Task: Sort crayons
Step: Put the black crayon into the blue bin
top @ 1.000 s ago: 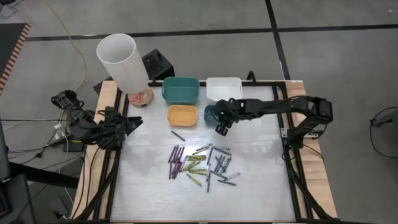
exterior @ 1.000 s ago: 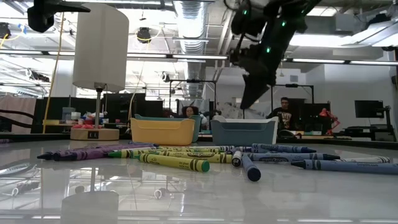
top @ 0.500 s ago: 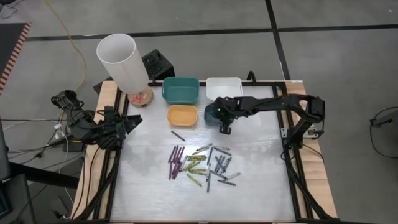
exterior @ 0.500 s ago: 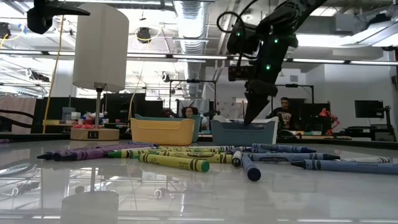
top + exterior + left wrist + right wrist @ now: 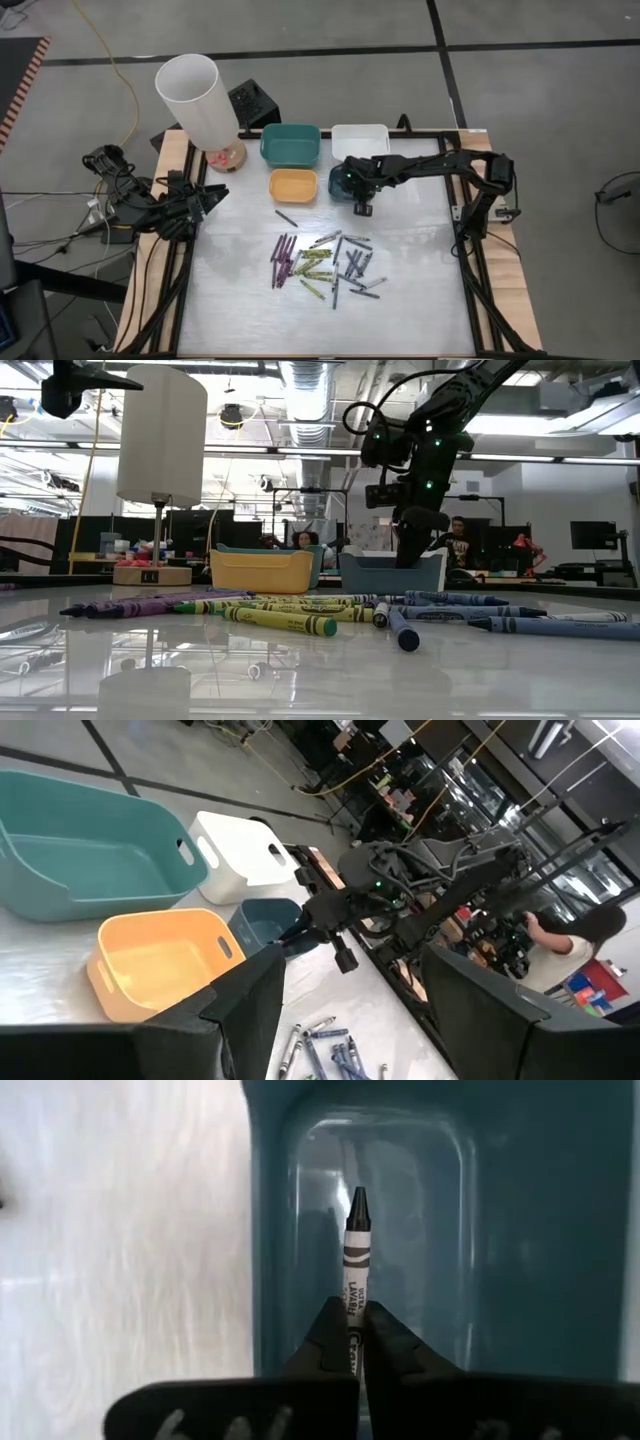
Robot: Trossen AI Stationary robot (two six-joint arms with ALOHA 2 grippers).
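An open workshop with ceiling ducts and strip lights lies behind the surface (image 5: pixel 240 300), a pale glossy top in a dark frame. Far left, beside a lamp (image 5: pixel 200 100) with a white shade, the left hand (image 5: pixel 205 197) waits at the surface's edge, fingers apart, nothing in it.

Toward the middle, the crayons (image 5: pixel 325 262) — purple, yellow-green, grey, blue — lie in a loose spread, well apart from the four bins at the back: teal bin (image 5: pixel 290 145), orange bin (image 5: pixel 293 186), white bin (image 5: pixel 360 142) and dark blue bin (image 5: pixel 341 185).

Right of centre, the right hand (image 5: pixel 352 1342) is pinched on a grey crayon (image 5: pixel 355 1255), tip pointing down into the dark blue bin, fingertips roughly level w/ the rim in the low view.

Step in hand, by my read: drop this one into that bin. To do it well — keep the crayon centred over the bin floor, not near a wall, ease the fingers apart just enough and let it fall from low so it doesn't bounce out. Then lift straight up before swinging away; a sideways pull could nudge the light bin, which stands just beside the orange one.

Writing: the crayon's wrapper carries lettering, partly hidden by the fingers, and I can't read it for sure. Wrappers on the near crayons in the low view show print too, too small to make out.
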